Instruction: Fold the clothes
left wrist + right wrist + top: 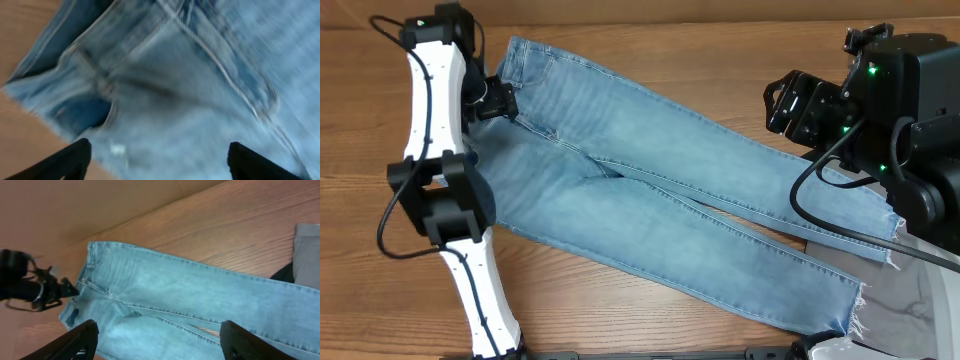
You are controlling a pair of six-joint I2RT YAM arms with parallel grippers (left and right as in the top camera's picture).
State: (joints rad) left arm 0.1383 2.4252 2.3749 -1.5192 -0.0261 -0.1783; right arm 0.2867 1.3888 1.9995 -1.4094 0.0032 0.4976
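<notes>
Light-blue denim jeans (660, 190) lie spread flat on the wooden table, waistband at the upper left, frayed ankle hems at the lower right. My left gripper (505, 100) is open and hovers just above the waistband area; its view shows the blurred waist and fly seam (165, 85) between the open fingers (159, 150). My right gripper (785, 105) is open, held above the far leg near the right side. Its view shows the jeans (165, 295) below the open fingers (157, 337) and the left gripper (50, 292) at the waist.
Grey trousers (905, 290) lie at the lower right under the jeans' hems; they also show in the right wrist view (307, 255) with a black cloth (282, 272) beside them. Bare wood table (650, 310) runs along the front.
</notes>
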